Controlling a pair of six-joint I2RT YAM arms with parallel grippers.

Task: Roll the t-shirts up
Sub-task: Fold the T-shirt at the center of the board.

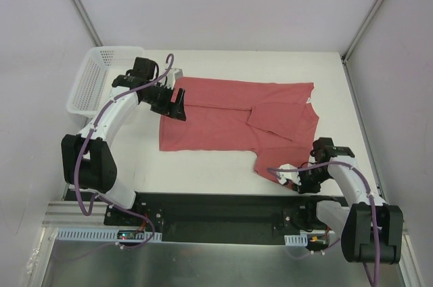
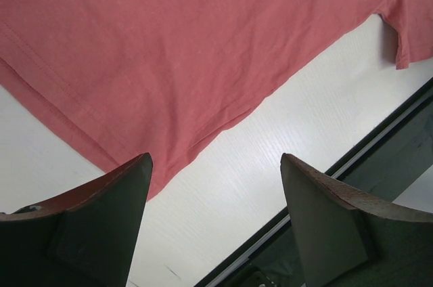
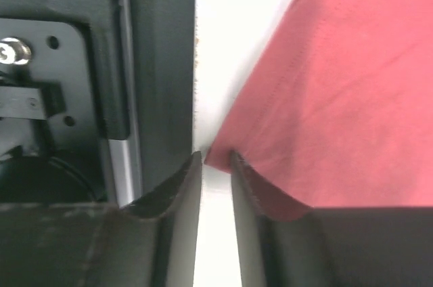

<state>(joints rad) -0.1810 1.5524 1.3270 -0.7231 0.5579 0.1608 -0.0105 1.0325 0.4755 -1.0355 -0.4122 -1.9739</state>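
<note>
The t-shirt [image 1: 230,114] lies spread across the middle of the table [image 1: 203,165], partly folded in on its right side but not rolled anywhere, so I judge I am at the squaring-up stage before the roll. My left gripper [image 2: 213,223] hovers over the shirt's left edge with its jaws wide and nothing between them. My right gripper [image 3: 215,165] sits low at the shirt's near right corner, jaws drawn to a slim gap. The corner's tip is right at my fingertips [image 3: 233,165], but I cannot tell whether it is pinched.

Next I would need a sure hold on that corner, then to lay the flap flat so the cloth forms an even band, and only then start rolling from one end.

The basket [image 1: 91,80] stands at the far left, close behind my left arm. The black base plate [image 1: 216,209] runs just beside the right corner, which crowds my right wrist.
</note>
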